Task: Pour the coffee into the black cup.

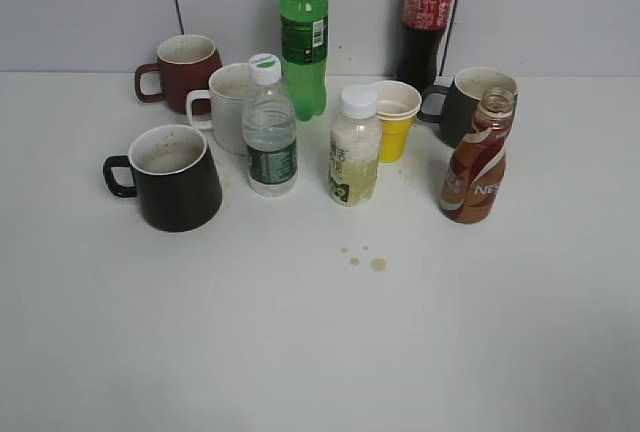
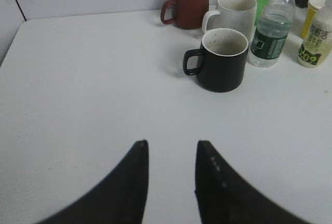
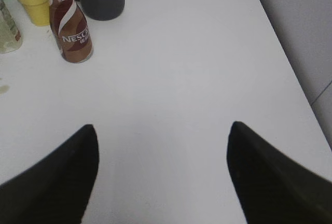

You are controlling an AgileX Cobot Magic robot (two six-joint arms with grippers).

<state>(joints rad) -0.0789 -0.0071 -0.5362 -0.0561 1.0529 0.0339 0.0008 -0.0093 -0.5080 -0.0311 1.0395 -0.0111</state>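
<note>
Your black cup [image 1: 170, 179] stands upright at the front left of the table [image 1: 320, 352], handle pointing left, its inside white. The coffee bottle [image 1: 478, 158] stands uncapped on the right, well apart from the cup, just in front of a dark grey mug [image 1: 465, 102]. Between them you have a water bottle [image 1: 270, 127] and a pale juice bottle [image 1: 354, 147]; small brown drops [image 1: 366, 258] mark the table in front of that one. Your left gripper [image 2: 171, 154] hangs over bare table short of the cup, jaws a narrow gap apart, holding nothing. Your right gripper [image 3: 162, 133] is spread wide and empty, with the coffee bottle ahead to its left.
</note>
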